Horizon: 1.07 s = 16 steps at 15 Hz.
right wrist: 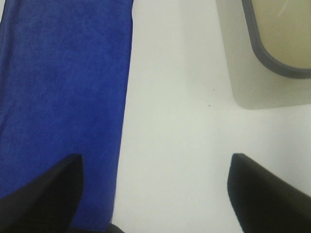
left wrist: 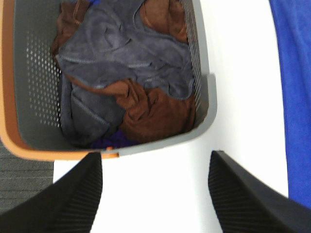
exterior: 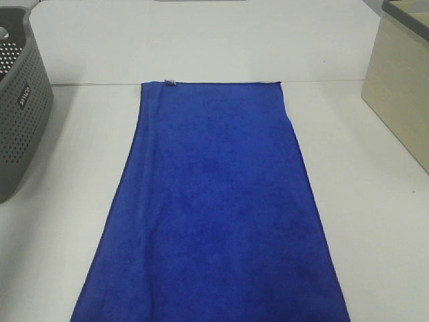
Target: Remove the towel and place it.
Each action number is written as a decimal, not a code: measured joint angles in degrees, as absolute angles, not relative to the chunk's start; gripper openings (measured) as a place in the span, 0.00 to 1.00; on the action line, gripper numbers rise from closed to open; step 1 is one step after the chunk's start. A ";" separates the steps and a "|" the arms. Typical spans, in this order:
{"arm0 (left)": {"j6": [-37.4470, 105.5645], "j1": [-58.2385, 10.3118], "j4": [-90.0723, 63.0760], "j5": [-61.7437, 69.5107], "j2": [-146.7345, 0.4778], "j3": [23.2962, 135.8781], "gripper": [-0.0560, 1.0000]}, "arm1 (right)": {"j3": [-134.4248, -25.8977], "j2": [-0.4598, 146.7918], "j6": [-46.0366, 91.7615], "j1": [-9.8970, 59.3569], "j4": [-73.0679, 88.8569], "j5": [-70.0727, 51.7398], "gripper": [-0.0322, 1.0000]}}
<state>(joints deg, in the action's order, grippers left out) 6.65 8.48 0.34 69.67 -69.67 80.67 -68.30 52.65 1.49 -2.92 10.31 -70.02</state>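
Towel [exterior: 214,208] lies flat on table [exterior: 375,201], between both claws. Left claw [left wrist: 155,189] spread, empty, basket [left wrist: 204,97] just ahead of it. Right claw [right wrist: 155,194] spread, empty, one finger over the towel's edge. Probably soft, light, limp, non-slip: pinch a corner or edge.

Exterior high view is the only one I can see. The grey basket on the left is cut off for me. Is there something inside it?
Observer: Yes. The left wrist view shows the grey basket holding crumpled cloths, dark grey and brown.
Operator: I see no arm. Is the left end effector gripping anything?
Observer: No. The left end effector is open over the bare white table, between the basket and the towel.
Operator: And the right one?
Observer: The right end effector is open too, empty, above the towel's edge; a beige bin lies beyond it.
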 joint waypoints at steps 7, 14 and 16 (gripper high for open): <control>7.05 8.48 6.30 70.07 -37.07 58.44 0.62 | -53.63 26.87 1.43 -2.92 5.39 -70.13 0.80; 11.40 7.39 3.67 62.91 -23.72 48.82 0.97 | -49.85 19.54 1.43 -0.86 4.18 -70.13 0.87; 16.04 4.93 0.00 63.31 -20.23 46.75 0.99 | -48.53 16.39 1.43 -0.86 3.78 -70.13 0.89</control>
<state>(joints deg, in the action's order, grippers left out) 16.04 4.93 0.00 63.31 -20.23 46.75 -48.53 16.39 1.43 -0.86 3.78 -70.13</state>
